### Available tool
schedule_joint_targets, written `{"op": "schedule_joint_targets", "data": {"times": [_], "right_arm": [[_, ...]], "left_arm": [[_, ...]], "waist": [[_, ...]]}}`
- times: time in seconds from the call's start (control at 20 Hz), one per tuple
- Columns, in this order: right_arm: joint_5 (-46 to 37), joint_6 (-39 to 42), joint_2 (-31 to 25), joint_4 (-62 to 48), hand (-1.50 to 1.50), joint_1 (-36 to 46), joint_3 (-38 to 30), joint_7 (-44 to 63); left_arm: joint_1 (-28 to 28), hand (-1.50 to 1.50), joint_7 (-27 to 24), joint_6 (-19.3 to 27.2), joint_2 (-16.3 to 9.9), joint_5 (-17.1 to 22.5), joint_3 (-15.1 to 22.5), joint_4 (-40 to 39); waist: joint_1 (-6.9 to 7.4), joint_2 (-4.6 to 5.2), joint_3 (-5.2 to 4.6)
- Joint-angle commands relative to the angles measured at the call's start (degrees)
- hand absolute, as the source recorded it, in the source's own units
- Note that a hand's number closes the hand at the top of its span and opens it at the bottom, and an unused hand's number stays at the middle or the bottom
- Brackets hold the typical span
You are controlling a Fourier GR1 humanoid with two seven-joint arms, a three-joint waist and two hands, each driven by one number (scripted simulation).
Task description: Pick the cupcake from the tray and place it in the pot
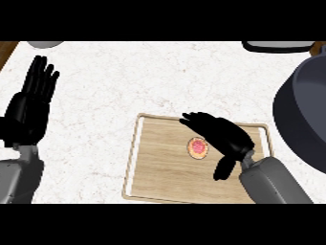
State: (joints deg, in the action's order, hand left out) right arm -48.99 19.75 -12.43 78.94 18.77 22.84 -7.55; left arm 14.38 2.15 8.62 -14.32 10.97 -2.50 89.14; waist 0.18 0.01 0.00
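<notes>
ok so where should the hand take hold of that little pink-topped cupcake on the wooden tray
Grip the small pink-frosted cupcake round its sides, from above. It stands alone on the flat wooden tray, sides free, and the right hand hovers open beside it.

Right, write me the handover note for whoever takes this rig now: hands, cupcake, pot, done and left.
Left hand: open, fingers up, resting at the view's left, holding nothing.
Right hand: open, over the wooden tray, just right of the cupcake, not closed on it.
Cupcake: on the tray, near its middle.
Pot: at the right edge of the counter, nothing visible inside.
Done: reach to the tray.
Left: grasp the cupcake, lift, carry right, set it in the pot.
</notes>
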Motion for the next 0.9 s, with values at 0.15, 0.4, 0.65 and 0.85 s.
{"op": "schedule_joint_targets", "data": {"times": [0.15, 0.4, 0.65, 0.85], "right_arm": [[-4.77, -2.89, 4.56, -5.93, -1.5, 0.91, -0.69, -3.49], [-6.01, -6.19, 6.24, -13.52, -1.5, 1.14, -0.58, -9.01], [-9.01, -9.62, 9.04, -15.0, 1.5, 4.75, 2.24, -13.33], [-11.01, -9.85, 8.27, -11.94, 1.5, 1.79, 2.58, -13.81]], "left_arm": [[4.15, 0.0, 2.61, -0.58, 0.52, -1.35, -2.02, -1.88], [1.64, 0.0, -0.03, -1.7, 1.48, -2.14, -1.56, -1.78], [-0.28, 0.0, -3.9, -5.02, 0.32, 0.35, -4.46, -4.89], [3.24, 0.0, -0.56, -2.28, 2.13, -2.32, -2.3, -4.63]], "waist": [[-0.14, 0.01, 0.01], [-0.01, 0.03, 0.01], [0.06, 0.08, -0.01], [-0.31, -0.01, 0.0]]}}
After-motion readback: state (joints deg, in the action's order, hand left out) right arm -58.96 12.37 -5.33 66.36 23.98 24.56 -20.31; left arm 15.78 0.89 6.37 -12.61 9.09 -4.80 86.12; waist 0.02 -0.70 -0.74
